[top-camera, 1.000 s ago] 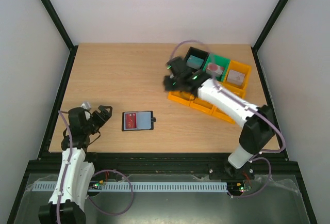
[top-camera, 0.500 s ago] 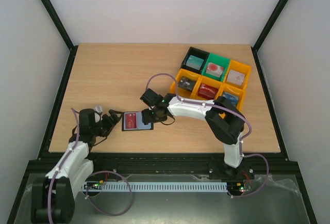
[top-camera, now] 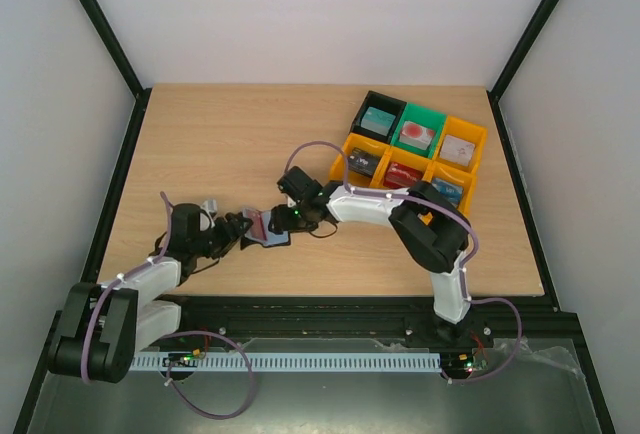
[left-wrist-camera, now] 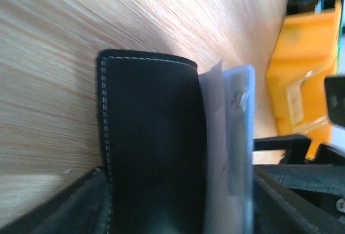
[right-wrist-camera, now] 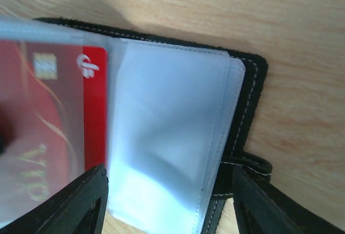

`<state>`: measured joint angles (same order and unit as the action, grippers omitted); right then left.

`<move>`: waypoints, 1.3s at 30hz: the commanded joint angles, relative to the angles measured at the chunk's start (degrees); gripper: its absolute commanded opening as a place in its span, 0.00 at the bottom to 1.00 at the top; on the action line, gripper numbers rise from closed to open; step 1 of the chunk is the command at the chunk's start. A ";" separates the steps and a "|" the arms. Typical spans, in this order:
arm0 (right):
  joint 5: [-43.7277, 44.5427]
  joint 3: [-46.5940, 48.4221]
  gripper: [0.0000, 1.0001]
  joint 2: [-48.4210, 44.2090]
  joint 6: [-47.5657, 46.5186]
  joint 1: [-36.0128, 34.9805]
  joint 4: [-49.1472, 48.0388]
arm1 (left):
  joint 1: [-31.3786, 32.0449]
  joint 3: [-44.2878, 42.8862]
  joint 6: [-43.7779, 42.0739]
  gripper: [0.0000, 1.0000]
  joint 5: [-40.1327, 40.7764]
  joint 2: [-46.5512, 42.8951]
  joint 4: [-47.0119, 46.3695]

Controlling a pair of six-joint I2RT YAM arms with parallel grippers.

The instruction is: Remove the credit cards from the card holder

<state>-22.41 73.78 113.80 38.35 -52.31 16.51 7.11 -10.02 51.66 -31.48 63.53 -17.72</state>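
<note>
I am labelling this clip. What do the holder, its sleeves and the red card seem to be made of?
Holder: probably leather or imitation, matte black, pale stitching along the edge. Sleeves: thin plastic, translucent and glossy, slightly wrinkled. Red card: likely stiff plastic, smooth, with a gold chip; it sits behind a sleeve.

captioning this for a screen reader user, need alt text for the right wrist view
An open black card holder lies on a wooden table, its clear plastic sleeves showing. A red credit card with a gold chip sits inside the leftmost sleeve, blurred, close to the camera. The two dark fingers of the right gripper stand apart at the bottom edge.
</note>
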 commanded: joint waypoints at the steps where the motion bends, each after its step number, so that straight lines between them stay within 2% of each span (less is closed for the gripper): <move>1: -1.89 -2.24 0.61 2.66 1.63 1.57 -4.90 | 0.53 0.84 -1.51 0.59 1.07 0.07 -2.46; 3: -2.10 -2.01 0.62 2.66 1.19 1.56 -5.04 | 0.82 1.12 -2.37 0.47 1.32 0.38 -3.57; 8: -1.40 -1.68 0.61 1.00 -0.21 2.46 -3.77 | 1.06 0.63 -4.75 0.04 1.99 0.11 -3.68; 12: 0.84 -2.84 0.61 -5.35 -3.65 5.24 -2.46 | 1.06 -0.85 -7.77 0.02 0.76 -3.74 -2.87; 17: 2.28 -1.17 0.64 -17.84 -15.40 8.02 2.25 | 1.05 -5.23 -13.87 0.02 -8.33 -13.91 -4.72; 19: -1.81 -1.02 0.65 -23.83 -19.63 8.36 1.67 | 1.02 -6.96 -16.03 0.02 -11.35 -18.86 -4.78; 22: -14.56 -1.33 0.65 -31.66 -23.14 8.46 -2.82 | 0.91 -8.95 -13.83 0.02 -15.55 -26.37 -9.13; 25: -24.89 -2.47 0.63 -36.84 -20.28 8.46 -11.27 | 0.86 -14.38 -12.14 0.02 -20.50 -28.25 -12.15; 28: -29.58 -3.49 0.56 -38.14 -14.33 8.46 -20.59 | 0.88 -18.96 -9.39 0.02 -23.69 -27.62 -17.04; 32: -32.01 -2.19 0.49 -37.09 -11.14 8.39 -22.58 | 0.88 -22.45 -4.55 0.02 -23.34 -26.59 -21.81; 39: -34.77 -1.81 0.33 -35.87 -6.94 6.85 -27.90 | 0.88 -24.64 -3.83 0.02 -22.71 -25.92 -22.43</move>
<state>-53.78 71.50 77.71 28.51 -44.23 -5.26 7.86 -32.93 46.76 -53.39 37.36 -36.60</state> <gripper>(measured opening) 0.357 0.069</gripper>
